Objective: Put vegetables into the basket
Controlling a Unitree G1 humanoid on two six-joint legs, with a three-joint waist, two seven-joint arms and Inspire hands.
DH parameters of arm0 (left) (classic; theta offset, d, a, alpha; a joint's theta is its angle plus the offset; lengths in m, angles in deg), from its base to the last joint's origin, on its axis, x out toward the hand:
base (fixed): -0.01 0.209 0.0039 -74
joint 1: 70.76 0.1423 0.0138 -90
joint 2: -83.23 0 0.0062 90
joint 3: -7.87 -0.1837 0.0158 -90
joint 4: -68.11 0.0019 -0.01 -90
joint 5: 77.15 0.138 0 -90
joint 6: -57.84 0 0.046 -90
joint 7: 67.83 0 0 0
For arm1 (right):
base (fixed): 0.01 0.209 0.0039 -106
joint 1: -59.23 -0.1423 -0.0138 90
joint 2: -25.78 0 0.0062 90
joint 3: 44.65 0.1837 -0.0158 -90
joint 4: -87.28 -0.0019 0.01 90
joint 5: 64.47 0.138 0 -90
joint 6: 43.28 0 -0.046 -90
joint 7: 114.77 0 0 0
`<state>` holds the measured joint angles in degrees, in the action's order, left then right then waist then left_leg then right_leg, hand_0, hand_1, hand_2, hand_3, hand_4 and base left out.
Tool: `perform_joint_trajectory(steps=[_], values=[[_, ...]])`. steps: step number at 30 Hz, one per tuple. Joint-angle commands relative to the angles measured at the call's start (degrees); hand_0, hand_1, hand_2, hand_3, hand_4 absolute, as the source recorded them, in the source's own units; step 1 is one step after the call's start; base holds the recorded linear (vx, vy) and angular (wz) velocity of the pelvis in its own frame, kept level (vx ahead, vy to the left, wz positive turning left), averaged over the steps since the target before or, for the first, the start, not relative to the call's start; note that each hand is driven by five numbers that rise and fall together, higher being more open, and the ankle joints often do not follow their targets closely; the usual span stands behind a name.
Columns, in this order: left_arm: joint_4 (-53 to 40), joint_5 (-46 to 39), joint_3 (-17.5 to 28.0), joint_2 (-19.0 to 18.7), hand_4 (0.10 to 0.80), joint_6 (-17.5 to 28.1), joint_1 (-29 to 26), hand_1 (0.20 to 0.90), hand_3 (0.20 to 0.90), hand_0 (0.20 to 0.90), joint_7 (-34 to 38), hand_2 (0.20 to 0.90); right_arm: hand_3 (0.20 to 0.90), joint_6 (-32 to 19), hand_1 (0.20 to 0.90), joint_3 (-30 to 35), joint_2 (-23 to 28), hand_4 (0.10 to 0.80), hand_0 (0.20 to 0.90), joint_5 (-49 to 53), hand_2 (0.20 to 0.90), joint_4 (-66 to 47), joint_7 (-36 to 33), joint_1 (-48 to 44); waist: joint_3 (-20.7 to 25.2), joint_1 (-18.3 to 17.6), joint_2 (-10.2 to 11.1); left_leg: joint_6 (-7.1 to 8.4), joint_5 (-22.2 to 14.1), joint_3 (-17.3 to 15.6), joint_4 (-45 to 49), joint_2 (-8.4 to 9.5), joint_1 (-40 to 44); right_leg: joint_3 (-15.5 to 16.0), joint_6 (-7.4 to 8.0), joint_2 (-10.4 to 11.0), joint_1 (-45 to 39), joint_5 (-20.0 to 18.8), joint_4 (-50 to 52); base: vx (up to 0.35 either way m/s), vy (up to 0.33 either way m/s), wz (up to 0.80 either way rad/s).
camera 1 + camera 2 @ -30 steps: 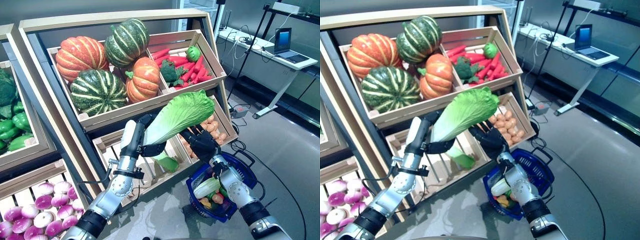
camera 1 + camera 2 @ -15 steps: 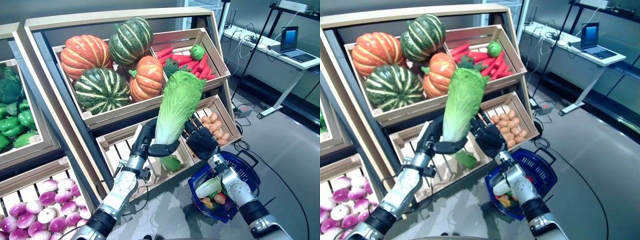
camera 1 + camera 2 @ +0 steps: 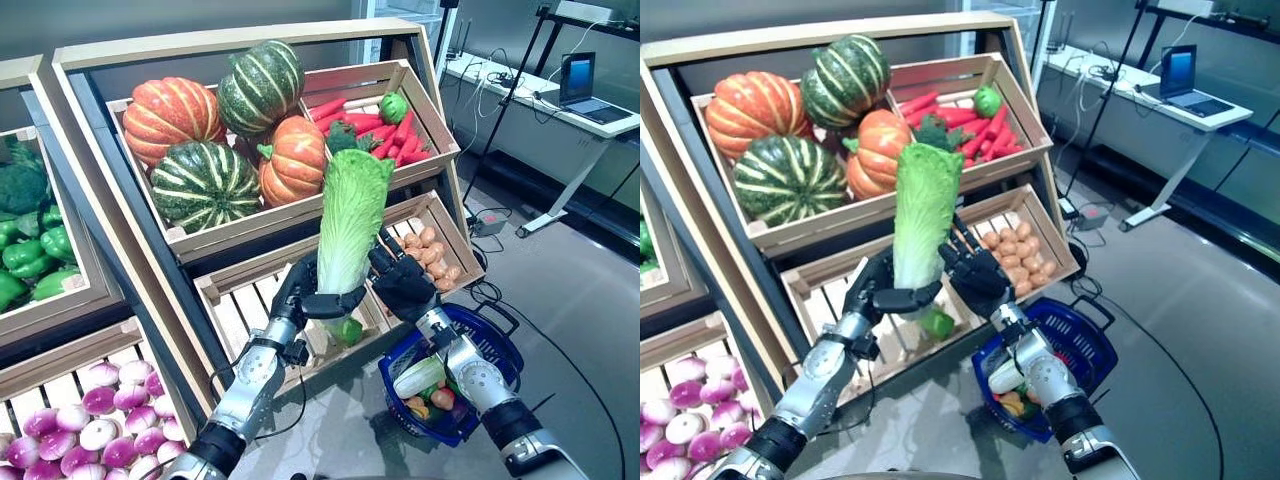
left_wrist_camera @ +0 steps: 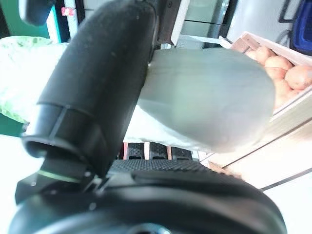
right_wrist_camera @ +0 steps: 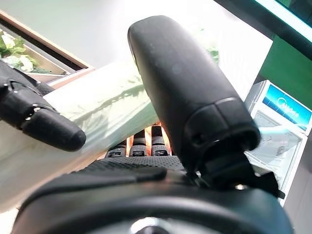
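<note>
A long napa cabbage point(image 3: 352, 215) stands upright in front of the shelf's lower crate. My left hand point(image 3: 305, 295) is shut on its pale stalk end point(image 4: 204, 97), thumb point(image 4: 97, 87) across it. Just to its right, my right hand point(image 3: 400, 285) is open, straight fingers spread against the cabbage point(image 5: 97, 112). Below the right hand, on the floor, is the blue basket point(image 3: 490, 340), holding a pale vegetable point(image 3: 415, 375) and several small ones.
Wooden shelf crates hold pumpkins point(image 3: 200, 180), carrots and chillies point(image 3: 395, 135), potatoes point(image 3: 435, 255) and another cabbage. Peppers point(image 3: 30, 250) and purple-white onions point(image 3: 80, 430) lie at the left. A desk with a laptop point(image 3: 585, 85) stands far right; bare floor surrounds the basket.
The cabbage has swung from leaning right to upright, and my left hand has drawn closer to the right hand. The right hand has stayed beside it over the basket.
</note>
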<state>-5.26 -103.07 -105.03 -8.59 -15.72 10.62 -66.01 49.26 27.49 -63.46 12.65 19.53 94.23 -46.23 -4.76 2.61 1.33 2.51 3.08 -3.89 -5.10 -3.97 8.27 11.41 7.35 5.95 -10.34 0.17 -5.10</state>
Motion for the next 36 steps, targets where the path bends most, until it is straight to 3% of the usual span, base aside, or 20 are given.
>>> perform_joint_trajectory(steps=[1, 5, 9, 14, 20, 28, 29, 30, 31, 36], values=[[6.9, 4.3, -5.6, 1.8, 0.400, -3.3, -8.3, 0.300, 0.300, 0.300, -2.8, 0.300, 0.900, -0.4, 0.900, -0.5, -7.3, 0.800, 0.900, 0.0, 0.900, -12.1, 13.3, -13.1, 3.4, -0.6, 1.5, -0.10, -5.4, 0.7, 0.1, 0.92, 0.0, -2.9, -0.17, 0.9, 1.3, -0.9, 0.2, 0.000, 0.000, 0.00], [8.8, 1.2, -6.0, 2.8, 0.400, -6.8, -8.6, 0.300, 0.300, 0.300, -4.5, 0.300, 0.900, -0.1, 0.900, -0.9, -7.3, 0.800, 0.900, 0.3, 0.900, -13.1, 15.7, -13.8, 3.4, -0.8, 1.5, -0.24, -5.4, 0.5, 0.1, 0.99, 0.0, -3.3, -0.12, 0.9, 1.5, -0.9, 0.3, -0.003, -0.005, -0.02], [9.2, 10.9, -6.8, 1.8, 0.400, -3.9, -9.6, 0.300, 0.300, 0.300, -1.6, 0.300, 0.900, -1.5, 0.900, -1.4, -6.2, 0.800, 0.900, -5.6, 0.900, -13.7, 12.2, -14.4, 3.3, -0.9, 1.6, -0.32, -5.4, 0.7, 0.1, 1.11, 0.0, -3.7, -0.11, 0.8, 1.6, -0.8, 0.3, -0.002, -0.008, -0.02], [3.5, 23.5, -8.1, -2.7, 0.400, -1.4, -12.6, 0.300, 0.300, 0.300, 4.2, 0.300, 0.900, -5.2, 0.900, -1.0, -1.5, 0.800, 0.900, -14.3, 0.900, -12.3, 5.4, -15.0, 3.1, -1.2, 1.7, -0.21, -5.3, 0.8, 0.1, 1.01, -0.3, -3.8, -0.03, 0.8, 1.8, -1.0, 0.3, -0.013, -0.016, -0.06], [-5.3, 39.0, -10.4, -9.1, 0.400, 3.7, -14.9, 0.300, 0.300, 0.300, 9.0, 0.300, 0.900, -6.6, 0.900, -1.0, 0.4, 0.800, 0.900, -11.4, 0.900, -14.2, 3.3, -14.5, 2.3, -1.1, 1.5, -0.04, -5.3, 1.1, 0.1, 0.78, -0.3, -3.6, 0.09, 0.8, 1.8, -1.0, 0.4, -0.002, -0.003, -0.01], [-9.7, 45.0, -14.7, -11.4, 0.400, 6.4, -14.9, 0.300, 0.300, 0.300, 11.1, 0.300, 0.900, -9.8, 0.900, -1.2, -1.2, 0.800, 0.900, -8.4, 0.900, -15.0, 0.0, -13.8, 2.2, -0.9, 1.1, 0.03, -5.6, 1.3, 0.1, 0.56, -0.3, -3.0, 0.26, 1.0, 1.6, -0.8, 0.4, 0.000, 0.000, 0.00], [-9.6, 45.1, -15.0, -11.5, 0.400, 6.4, -14.6, 0.300, 0.300, 0.300, 11.3, 0.300, 0.552, -10.3, 0.552, -1.1, -1.3, 0.568, 0.552, -7.8, 0.552, -15.1, -0.1, -13.7, 2.2, -0.9, 1.1, 0.05, -5.6, 1.3, 0.1, 0.53, -0.2, -3.0, 0.26, 1.0, 1.6, -0.7, 0.4, 0.000, 0.000, 0.00], [-9.5, 45.1, -15.2, -11.5, 0.400, 6.4, -14.5, 0.300, 0.300, 0.300, 11.4, 0.300, 0.493, -10.5, 0.493, -1.0, -1.4, 0.529, 0.493, -7.2, 0.493, -15.1, -0.1, -13.7, 2.2, -0.9, 1.1, 0.06, -5.6, 1.2, 0.1, 0.52, -0.2, -3.0, 0.27, 1.0, 1.6, -0.7, 0.4, -0.032, 0.003, 0.00], [-9.0, 45.0, -15.8, -11.5, 0.400, 6.3, -14.0, 0.300, 0.300, 0.300, 11.8, 0.300, 0.300, -11.5, 0.300, -0.6, -2.0, 0.400, 0.300, -5.6, 0.300, -15.3, -0.5, -13.7, 2.1, -0.9, 1.1, 0.03, -5.1, 1.2, 0.1, 0.57, -0.5, -2.9, 0.22, 1.0, 1.9, -1.2, 0.5, 0.000, 0.000, 0.00], [-7.7, 44.3, -16.7, -11.0, 0.400, 5.7, -13.0, 0.300, 0.300, 0.300, 12.4, 0.300, 0.300, -13.3, 0.300, 0.7, -3.7, 0.400, 0.300, -2.9, 0.300, -15.0, -1.1, -14.0, 2.2, -0.8, 0.9, 0.03, -5.1, 1.2, 0.1, 0.51, -0.5, -2.9, 0.20, 1.0, 1.9, -1.1, 0.5, -0.004, 0.003, 0.00]])
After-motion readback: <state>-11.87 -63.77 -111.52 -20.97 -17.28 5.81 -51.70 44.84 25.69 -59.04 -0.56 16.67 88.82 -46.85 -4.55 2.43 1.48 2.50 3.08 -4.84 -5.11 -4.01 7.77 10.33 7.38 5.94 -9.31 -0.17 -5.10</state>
